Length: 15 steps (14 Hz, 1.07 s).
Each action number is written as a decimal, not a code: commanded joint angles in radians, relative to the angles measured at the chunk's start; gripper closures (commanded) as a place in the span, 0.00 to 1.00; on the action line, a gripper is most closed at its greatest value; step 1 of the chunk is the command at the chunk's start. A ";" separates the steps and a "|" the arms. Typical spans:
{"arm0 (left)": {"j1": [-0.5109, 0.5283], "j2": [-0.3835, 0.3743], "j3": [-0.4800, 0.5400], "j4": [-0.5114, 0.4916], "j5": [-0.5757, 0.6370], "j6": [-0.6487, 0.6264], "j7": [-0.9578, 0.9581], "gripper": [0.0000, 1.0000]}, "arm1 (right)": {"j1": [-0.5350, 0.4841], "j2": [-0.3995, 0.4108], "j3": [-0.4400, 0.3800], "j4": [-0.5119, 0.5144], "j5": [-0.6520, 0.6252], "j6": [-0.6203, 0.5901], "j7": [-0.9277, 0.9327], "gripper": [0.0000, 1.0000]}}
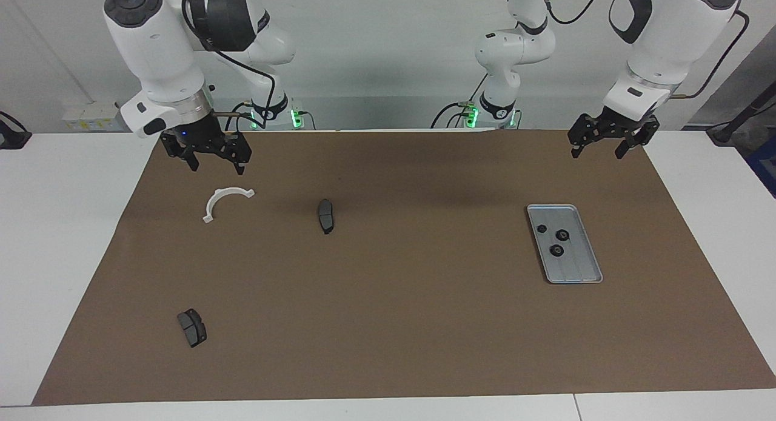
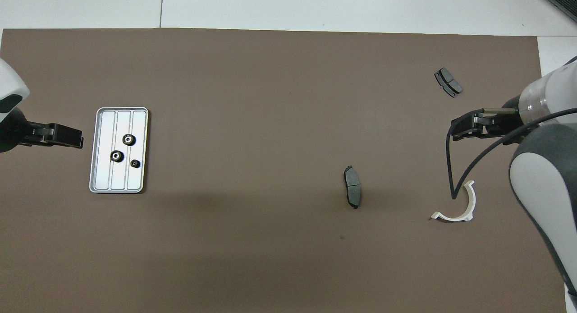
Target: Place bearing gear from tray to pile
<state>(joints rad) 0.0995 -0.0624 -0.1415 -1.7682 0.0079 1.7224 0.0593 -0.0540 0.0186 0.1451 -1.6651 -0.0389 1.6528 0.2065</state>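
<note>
A silver-grey ridged tray (image 1: 583, 268) (image 2: 104, 171) lies on the brown mat toward the left arm's end. In it sit three small black bearing gears (image 1: 556, 250) (image 2: 117, 156), close together. The pile is scattered toward the right arm's end: a white half-ring bracket (image 1: 212, 202) (image 2: 451, 218) and two dark brake pads (image 1: 325, 216) (image 1: 192, 327). My left gripper (image 1: 596, 153) (image 2: 77, 141) hangs open and empty over the mat, beside the tray. Above the mat by the white bracket, my right gripper (image 1: 218, 166) (image 2: 456, 133) is open and holds nothing.
The brown mat (image 1: 412, 324) covers most of the white table (image 1: 54, 227). The two brake pads (image 2: 352, 192) (image 2: 448, 82) lie well apart. A black cable (image 2: 451, 168) hangs from the right arm over the bracket.
</note>
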 commanded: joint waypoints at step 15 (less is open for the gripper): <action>0.091 0.053 -0.004 -0.399 -0.016 0.486 -0.029 0.29 | -0.012 -0.015 0.002 -0.016 0.024 0.001 -0.026 0.00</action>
<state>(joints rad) 0.1619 0.0027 -0.1379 -2.1189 0.0068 2.1507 0.0293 -0.0540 0.0186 0.1451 -1.6651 -0.0389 1.6528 0.2065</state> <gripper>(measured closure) 0.225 0.000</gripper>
